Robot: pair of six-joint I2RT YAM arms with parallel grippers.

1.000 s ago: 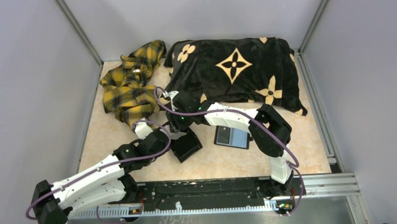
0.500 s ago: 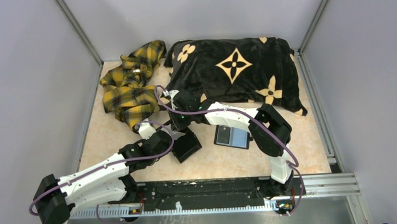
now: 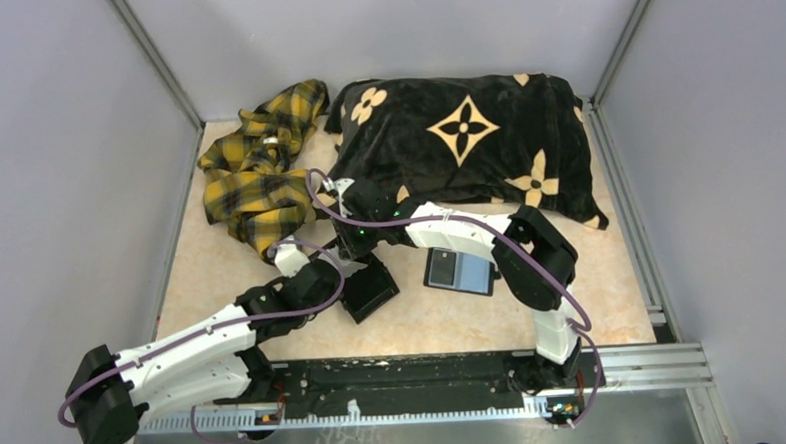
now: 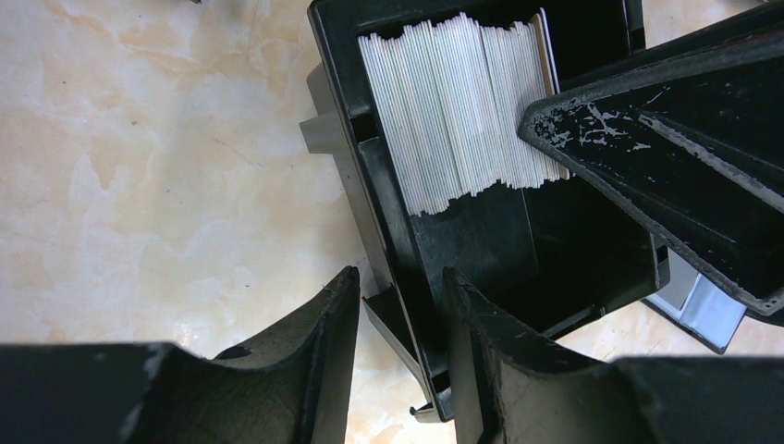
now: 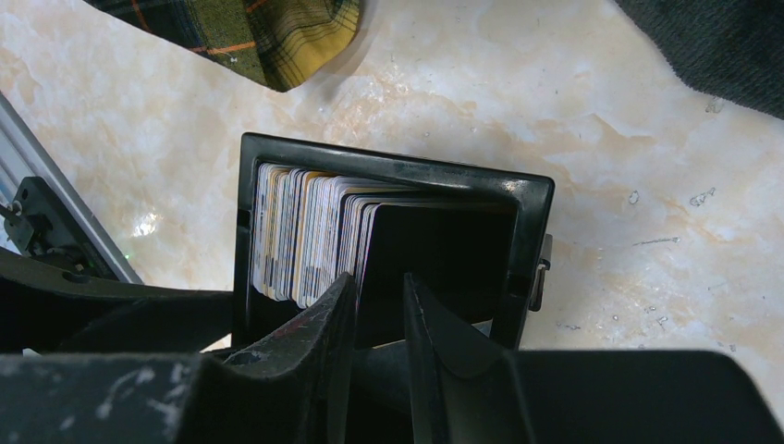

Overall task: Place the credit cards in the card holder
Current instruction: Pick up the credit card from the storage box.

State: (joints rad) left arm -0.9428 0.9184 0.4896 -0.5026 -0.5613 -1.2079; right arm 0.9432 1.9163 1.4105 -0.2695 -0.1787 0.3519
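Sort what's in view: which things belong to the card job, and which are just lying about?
Job: credit cards standing packed in the black tray; open card holder; left gripper astride the tray's wall; right gripper at the cards.
Lying about: yellow plaid cloth; black flower-patterned blanket.

"What's lying at the back of the tabletop (image 3: 613,302)?"
"A crumpled yellow plaid cloth (image 3: 257,168) on the left, just beside a black cushion (image 3: 465,139) with beige flower motifs."
"And nearer?"
"A deep black tray (image 3: 377,288), on beige marbled surface."
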